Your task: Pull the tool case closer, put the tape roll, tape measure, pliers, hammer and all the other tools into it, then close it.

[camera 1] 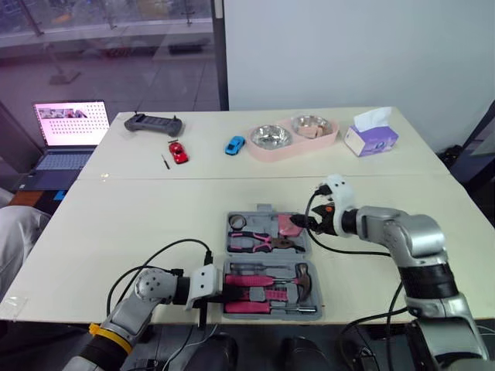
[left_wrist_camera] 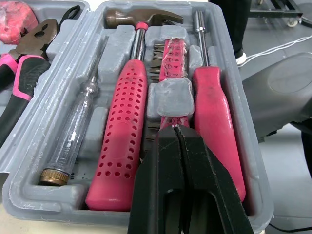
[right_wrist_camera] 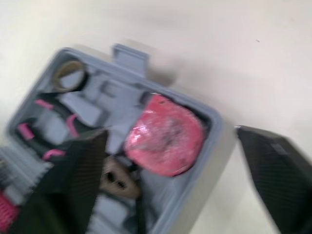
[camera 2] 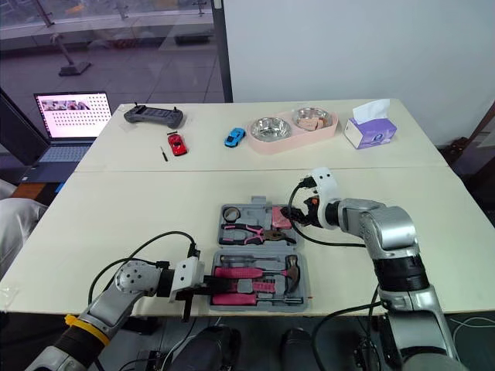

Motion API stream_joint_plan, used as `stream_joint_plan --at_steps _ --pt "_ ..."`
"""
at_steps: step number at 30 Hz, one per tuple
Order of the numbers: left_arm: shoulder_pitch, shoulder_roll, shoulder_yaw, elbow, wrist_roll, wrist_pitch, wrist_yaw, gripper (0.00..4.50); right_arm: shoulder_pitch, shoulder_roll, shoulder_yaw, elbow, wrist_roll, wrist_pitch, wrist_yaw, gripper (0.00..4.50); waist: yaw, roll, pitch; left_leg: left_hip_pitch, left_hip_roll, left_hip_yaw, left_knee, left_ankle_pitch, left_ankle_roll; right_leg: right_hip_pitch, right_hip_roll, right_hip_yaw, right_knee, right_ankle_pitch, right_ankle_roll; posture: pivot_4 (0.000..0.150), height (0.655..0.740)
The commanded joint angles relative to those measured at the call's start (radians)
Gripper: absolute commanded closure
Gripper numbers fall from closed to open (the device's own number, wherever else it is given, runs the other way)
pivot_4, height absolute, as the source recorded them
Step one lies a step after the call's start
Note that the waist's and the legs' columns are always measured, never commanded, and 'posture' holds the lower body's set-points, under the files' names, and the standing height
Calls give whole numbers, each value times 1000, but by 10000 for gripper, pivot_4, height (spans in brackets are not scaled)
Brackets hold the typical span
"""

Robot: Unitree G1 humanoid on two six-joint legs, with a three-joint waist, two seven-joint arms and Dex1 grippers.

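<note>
Right pincer (camera 1: 304, 223), fingers apart, hovers directly above the round pink tape measure (right_wrist_camera: 163, 134), which sits in the far right corner of the open grey plastic tool case (camera 1: 265, 209) near the table (camera 1: 116, 224) front edge. Left pincer (left_wrist_camera: 178, 146), fingers together, lies over the near half's left rim. The hinge runs left to right, and the right arm is judged nearer the far half.

pliers (left_wrist_camera: 25, 73) cut off, tape measure (right_wrist_camera: 163, 134) blurred

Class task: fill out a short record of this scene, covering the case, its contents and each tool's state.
Case: tool case, open, on the table
Far half: tape roll, pliers, tape measure
Near half: hammer, pink-handled screwdriver
Left tool: shut, at the near half
Right tool: open, at the tape measure
</note>
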Motion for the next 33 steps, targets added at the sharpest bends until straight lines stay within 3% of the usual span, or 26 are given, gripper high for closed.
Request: stream_joint_plan --at_steps 1,19,28,33 --pt "9 14 -13 120 78 33 44 45000 -45 22 30 93 -22 -43 21 1388 -3 1 0 0 0 0 0 0 0 1 0 0 0 0 0 1500 7400" --pt "-36 32 -33 158 92 -6 44 45000 -156 153 -13 472 -24 -103 78 1388 -30 6 -6 3 0 0 0 0 0 2 1 0 3 1 1 1500 7400" --pt "-43 53 -44 169 121 -35 39 45000 -208 177 -129 558 53 -51 119 1388 -33 6 -7 6 1 0 -1 0 0 2 1 0 3 1 2 1500 7400" --pt "-62 66 -43 178 120 -39 34 45000 -203 180 -149 504 85 -7 145 1388 -35 6 -7 4 1 0 -1 0 0 1 1 1 4 1 2 1500 7400"
